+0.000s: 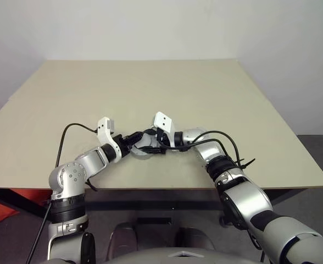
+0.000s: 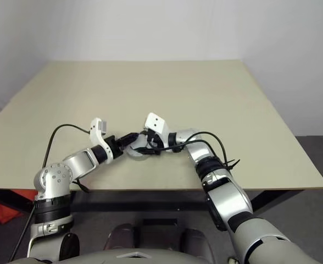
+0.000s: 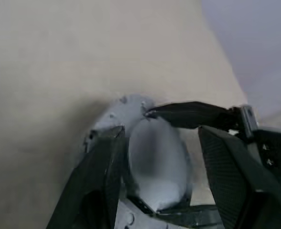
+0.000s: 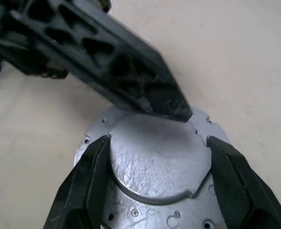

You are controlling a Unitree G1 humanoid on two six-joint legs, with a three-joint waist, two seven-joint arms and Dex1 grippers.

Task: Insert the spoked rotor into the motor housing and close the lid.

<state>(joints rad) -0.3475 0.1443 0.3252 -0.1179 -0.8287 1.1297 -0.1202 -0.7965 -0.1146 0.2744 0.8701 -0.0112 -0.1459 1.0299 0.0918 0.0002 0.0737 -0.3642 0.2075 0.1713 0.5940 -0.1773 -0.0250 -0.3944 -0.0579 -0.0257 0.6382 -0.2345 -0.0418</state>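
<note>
The right gripper [image 4: 155, 157] clamps a black finger against each side of the lid [image 4: 157, 160], a scratched grey disc seated on the motor housing [image 4: 126, 210] near the front edge of the beige table [image 1: 150, 88]. The left gripper [image 3: 159, 157] straddles the same lid, one fingertip [image 4: 171, 107] touching its rim (grip unclear). Plain white walls surround. No writing is legible; the housing's inside is hidden.
</note>
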